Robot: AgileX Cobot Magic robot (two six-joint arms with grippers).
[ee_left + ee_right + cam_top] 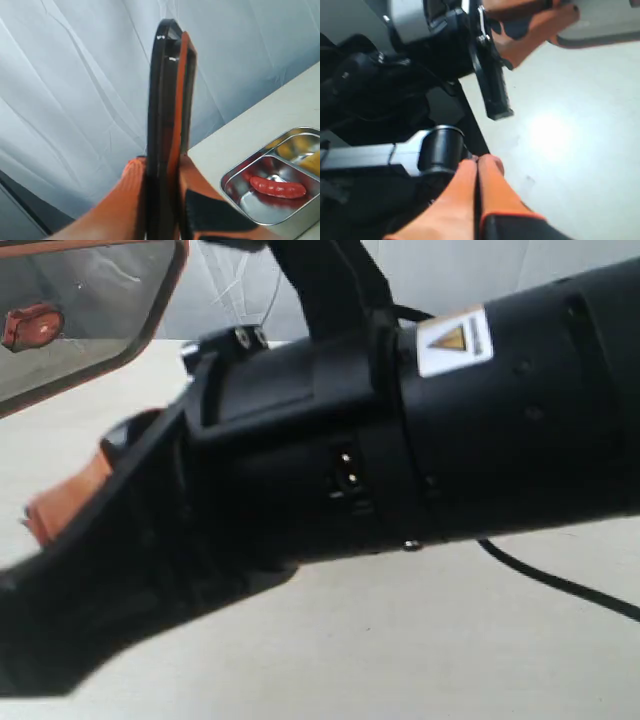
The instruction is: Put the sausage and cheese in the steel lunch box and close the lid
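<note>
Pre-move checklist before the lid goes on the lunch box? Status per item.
1. Sausage in steel lunch box: ok, lying in one compartment.
2. Cheese in box: ok, yellow block in the neighbouring compartment, partly cropped.
3. Lid held by left pincer: ok, clamped edge-on.
4. Lid lined up over box: not ok, upright and beside it.
5. Right pincer: ok, shut on nothing.
6. Clear path down: cannot tell, an arm fills the exterior view.

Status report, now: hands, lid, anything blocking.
Left hand shut on dark translucent lid with orange seal, held edge-on. Right hand shut, empty. Red sausage and yellow cheese in open steel lunch box. Black arm fills exterior view.
</note>
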